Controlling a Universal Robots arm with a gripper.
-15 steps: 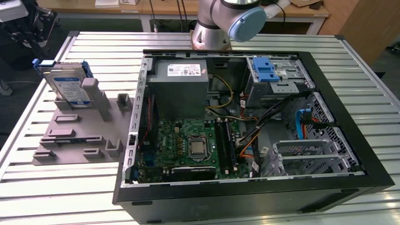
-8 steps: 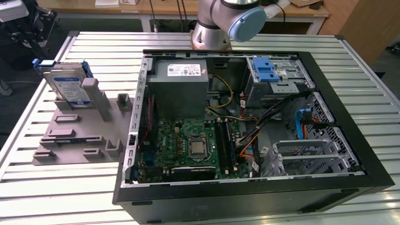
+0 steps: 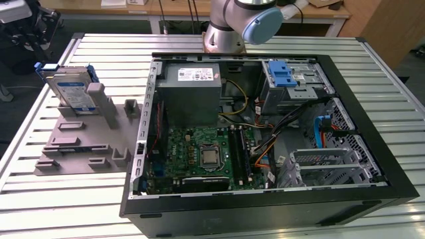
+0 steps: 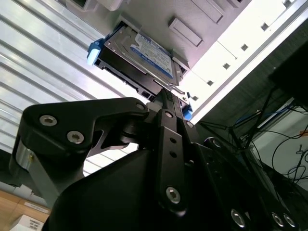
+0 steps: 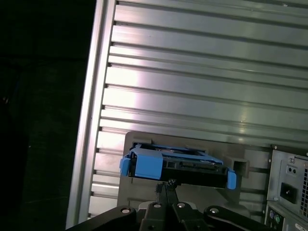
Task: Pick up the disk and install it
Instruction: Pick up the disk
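Closed hand [image 5: 166, 184], clear of the disk [image 5: 175, 166] standing beyond it

My gripper [image 4: 168, 94] covers the near edge of the disk [image 4: 153, 52] (second wrist view); the exterior view's top edge cuts off my arm [image 3: 234, 27].

We count one disk [image 3: 71, 92], at the exterior view's left, one grey stand [image 3: 73, 144], one open computer case [image 3: 371, 164], one grey box [image 3: 192, 94] and one blue latch [image 3: 282, 74] inside it, one robot arm [image 3: 232, 25] and one slatted table [image 3: 66, 199].
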